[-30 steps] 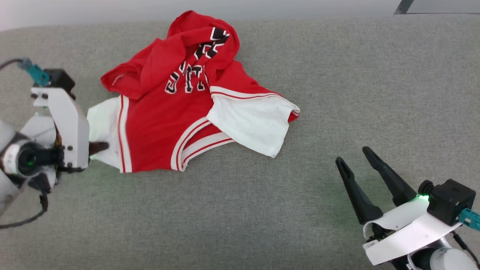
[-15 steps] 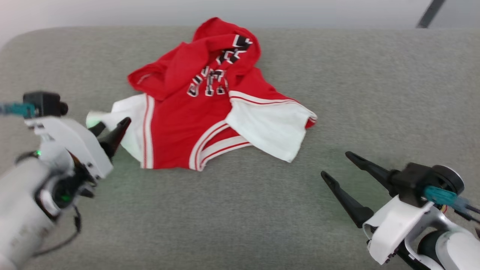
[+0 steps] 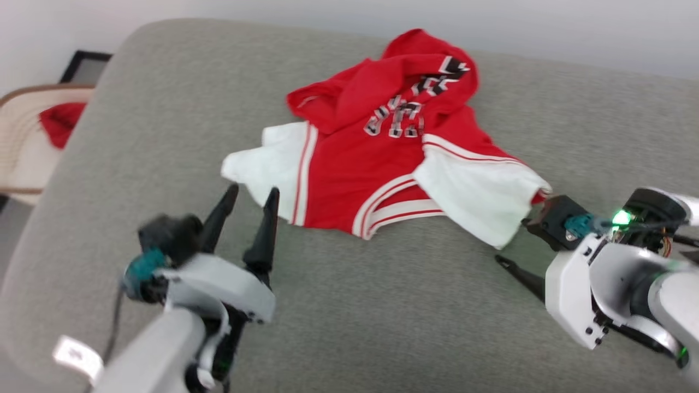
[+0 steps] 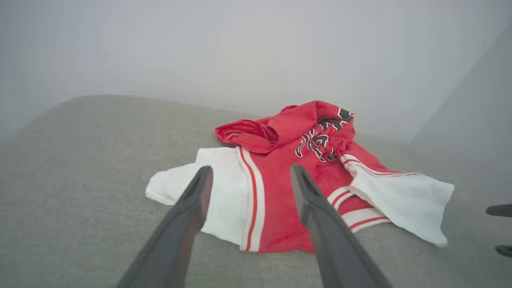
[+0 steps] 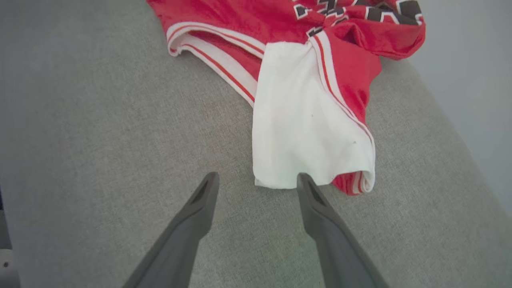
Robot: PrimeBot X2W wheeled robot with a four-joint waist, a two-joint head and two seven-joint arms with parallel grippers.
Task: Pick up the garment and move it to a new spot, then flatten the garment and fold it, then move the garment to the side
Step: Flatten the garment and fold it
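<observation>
My left pincer [image 3: 252, 191]: low left in head view, both dark fingers [image 4: 188, 216] pointing forward, spread wide, nothing between them. Left forearm [image 3: 147, 355] slants in from bottom edge. My right pincer [image 3: 512, 240]: far right, turned sideways, pointing left, jaws apart, empty. Green light [image 3: 620, 218] glows on right wrist [image 3: 622, 273].

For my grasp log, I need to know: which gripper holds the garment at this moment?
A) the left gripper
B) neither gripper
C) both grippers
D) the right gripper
B: the left gripper and the right gripper both stand open, gripping nothing, and the garment lies loose on the grey cushion.
</observation>
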